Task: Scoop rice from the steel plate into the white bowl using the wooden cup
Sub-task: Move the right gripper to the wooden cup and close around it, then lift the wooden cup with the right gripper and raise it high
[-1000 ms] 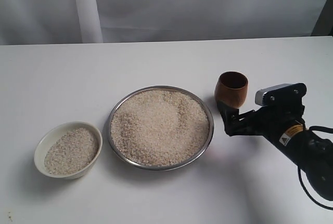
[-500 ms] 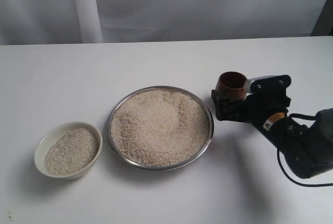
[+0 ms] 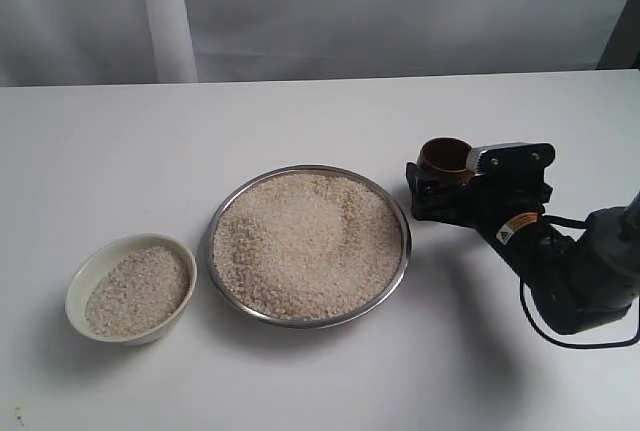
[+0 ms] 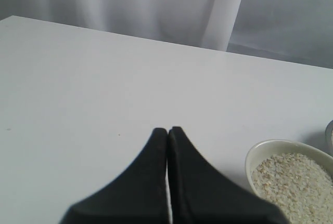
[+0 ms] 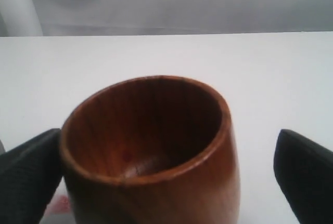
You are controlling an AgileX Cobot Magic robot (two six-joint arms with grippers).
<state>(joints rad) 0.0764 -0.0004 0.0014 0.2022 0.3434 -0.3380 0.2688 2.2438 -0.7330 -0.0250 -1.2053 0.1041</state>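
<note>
Now the right gripper (image 5: 169, 174) stands wide around the upright wooden cup (image 5: 148, 151), touching it on 1 side only; no grip yet.

Looks like a robot lab set-up — a plain white table (image 3: 300, 121). A pale curtain (image 3: 400, 11) hangs behind it.

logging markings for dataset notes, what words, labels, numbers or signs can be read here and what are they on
No text here is legible as words or numbers.
Sticker on the right arm: a black-on-white warning triangle next to an orange-and-white label, print too small to read.
Wooden cup, steel plate, white bowl: no markings visible.
</note>
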